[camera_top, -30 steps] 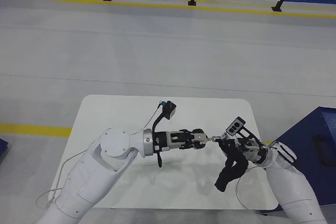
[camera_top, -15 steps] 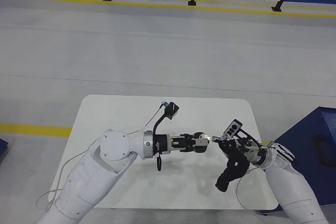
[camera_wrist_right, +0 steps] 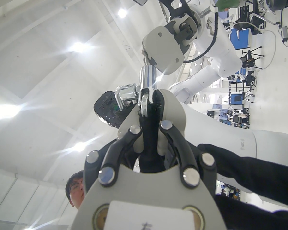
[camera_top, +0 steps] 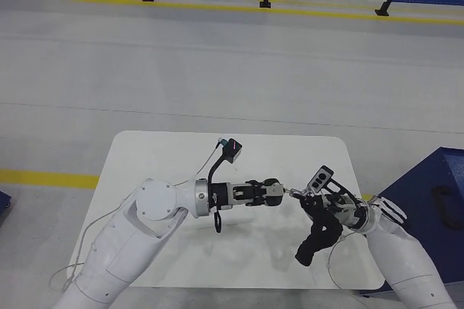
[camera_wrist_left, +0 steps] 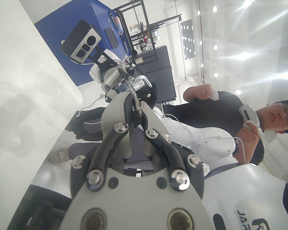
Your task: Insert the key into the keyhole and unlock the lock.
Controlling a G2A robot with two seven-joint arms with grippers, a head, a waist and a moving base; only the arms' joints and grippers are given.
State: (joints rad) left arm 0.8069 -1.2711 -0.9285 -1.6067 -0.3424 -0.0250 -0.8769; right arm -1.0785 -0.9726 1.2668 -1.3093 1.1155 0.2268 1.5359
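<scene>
**Key and lock held tip to tip above the table**

The 2 arms meet over the right half of the white table (camera_top: 170,151), with both grippers raised off its surface. The left gripper (camera_top: 277,191) points toward the right one, and its fingers are slightly open around the key (camera_wrist_left: 136,105), a thin metal piece between the pads. The left wrist view shows the key's tip aimed at the lock (camera_wrist_left: 140,82) just ahead of it.

The right gripper (camera_top: 308,199) faces back toward the left arm, pinching the lock (camera_wrist_right: 147,75) between its closed fingers. The lock's chrome cylinder sticks out past the fingertips, and its silver shackle (camera_wrist_right: 126,93) juts off to 1 side. In the right wrist view the end of that cylinder sits right against the front of the left gripper (camera_wrist_right: 163,48). I cannot tell whether the key is inside the keyhole, because the joint is hidden.

From above, the lock (camera_top: 294,191) spans the short gap between the 2 grippers. A blue cabinet (camera_top: 441,193) stands beside the table's right edge.
</scene>
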